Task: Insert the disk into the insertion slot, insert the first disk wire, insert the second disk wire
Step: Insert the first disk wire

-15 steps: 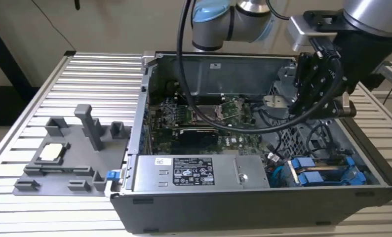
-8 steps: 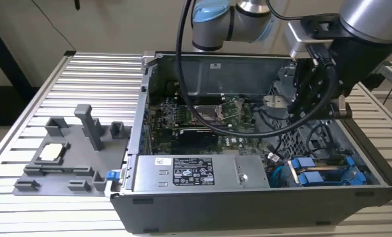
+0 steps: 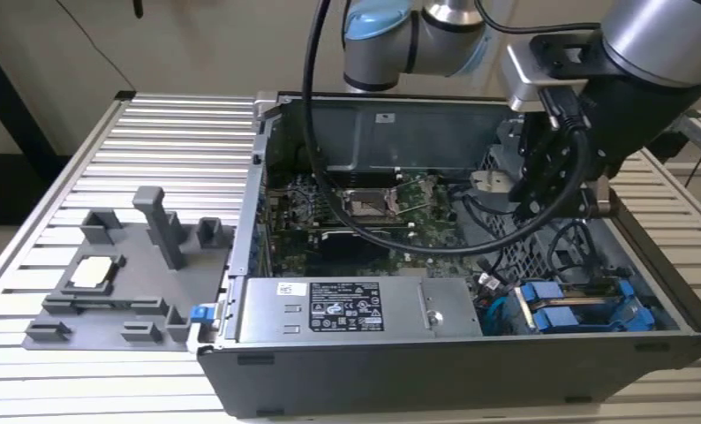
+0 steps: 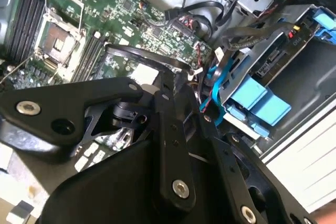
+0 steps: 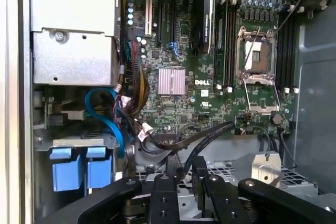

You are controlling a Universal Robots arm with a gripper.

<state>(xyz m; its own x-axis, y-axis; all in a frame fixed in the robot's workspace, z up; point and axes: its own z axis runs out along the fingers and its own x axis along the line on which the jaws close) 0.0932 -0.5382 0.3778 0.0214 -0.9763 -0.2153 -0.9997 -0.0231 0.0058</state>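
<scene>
Hanging inside the open computer case [image 3: 445, 380], over the perforated metal grille beside the motherboard [image 5: 210, 77] and near the drive cage. Holding the gripper [image 5: 185, 162] at a narrow gap and, judging by both wrist views, not yet pinching the black wire [image 5: 210, 132] near the tips.

Risking, from here:
- losing the wire out of the coming pinch, owing to its thinness and spring;
- dragging it across the blue cable [image 5: 105, 114] and the loose leads bunched beside the cage, causing a snag or a pulled plug;
- presenting the connector skewed to the disk's port, causing a jam or bent contacts; not permitting any reading of connector orientation here.

Judging the disk [image 3: 586, 307] as already seated: lying within the insertion slot [image 3: 537, 256] at the exterior view's lower right, beside the silver power-supply box [image 3: 357, 309]. Showing chiefly bright blue carrier plastic, with two square blue end tabs side by side. Not permitting a call on which tab belongs to the disk and which to the look-alike carrier. Hiding most of the drive's flat body within the cage.
</scene>
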